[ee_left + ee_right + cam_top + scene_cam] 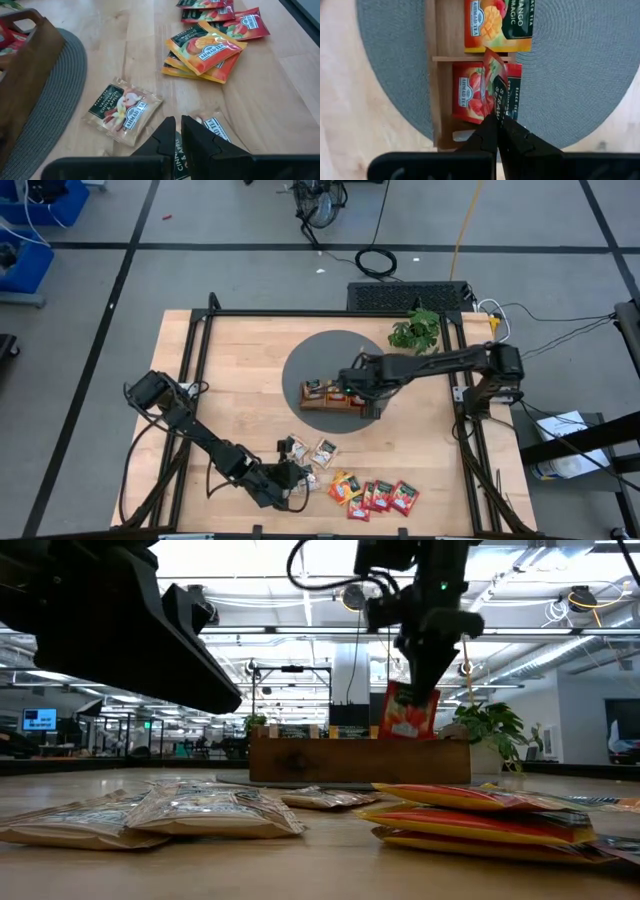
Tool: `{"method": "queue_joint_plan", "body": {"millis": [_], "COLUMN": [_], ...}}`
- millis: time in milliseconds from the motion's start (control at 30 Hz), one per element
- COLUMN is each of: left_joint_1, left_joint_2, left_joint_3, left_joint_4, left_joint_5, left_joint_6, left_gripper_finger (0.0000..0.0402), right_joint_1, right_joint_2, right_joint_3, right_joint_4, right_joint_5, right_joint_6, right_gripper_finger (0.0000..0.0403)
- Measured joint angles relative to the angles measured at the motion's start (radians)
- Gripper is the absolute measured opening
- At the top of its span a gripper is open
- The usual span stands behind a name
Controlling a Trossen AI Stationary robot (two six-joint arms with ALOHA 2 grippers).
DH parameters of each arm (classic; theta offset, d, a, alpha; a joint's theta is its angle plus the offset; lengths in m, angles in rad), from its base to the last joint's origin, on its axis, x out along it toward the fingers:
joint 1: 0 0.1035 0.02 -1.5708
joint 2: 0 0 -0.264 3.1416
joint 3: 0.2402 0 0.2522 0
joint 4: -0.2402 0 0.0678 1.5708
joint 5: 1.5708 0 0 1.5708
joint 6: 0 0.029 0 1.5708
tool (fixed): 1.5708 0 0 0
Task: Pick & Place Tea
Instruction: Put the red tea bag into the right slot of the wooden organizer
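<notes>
High view, from overhead: counted two arms over one bench (pixel 240 360), with one wooden tray (pixel 308 404) on one round grey mat (pixel 320 355) and one potted plant (pixel 415 330) at the far edge. Counted three cream-white sachets (pixel 324 452) loose on the near side, four red sachets (pixel 382 496) fanned beside them, and at least two orange-yellow sachets (pixel 207 50) stacked between.

Found the right end effector (pixel 496 122) above the tray, pinched tight on the upper edge of another red sachet (pixel 496 82), held upright just over a compartment that already contained one red packet (pixel 467 95). Saw one mango packet (pixel 497 22) in the neighbouring compartment.

Found the left end effector (pixel 178 131) low over the nearest cream-white sachet (pixel 216 131), which lay directly beneath it. That packet was not gripped, merely under the tool.

Lost the tray's far end beyond the right wrist view's edge, and part of the orange-yellow stack under its top packet.
</notes>
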Motion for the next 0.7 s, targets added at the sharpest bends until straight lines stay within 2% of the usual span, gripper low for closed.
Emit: {"method": "queue_joint_plan", "body": {"millis": [333,700], "left_joint_1": [0.001,0.015], "left_joint_2": [0.0,0.0], "left_joint_3": [0.0,0.0], "left_joint_4": [0.0,0.001], "left_joint_5": [0.0,0.0], "left_joint_6": [0.006,0.008], "left_gripper_finger": [0.0037,0.0037], "right_joint_1": [-0.015,-0.014], "right_joint_2": [0.04,0.037], "right_joint_3": [0.001,0.006], "right_joint_4": [-0.125,-0.162], "right_joint_5": [-0.025,0.033], "right_joint_6": [-0.031,-0.092], "right_gripper_finger": [0.0,0.0]}}
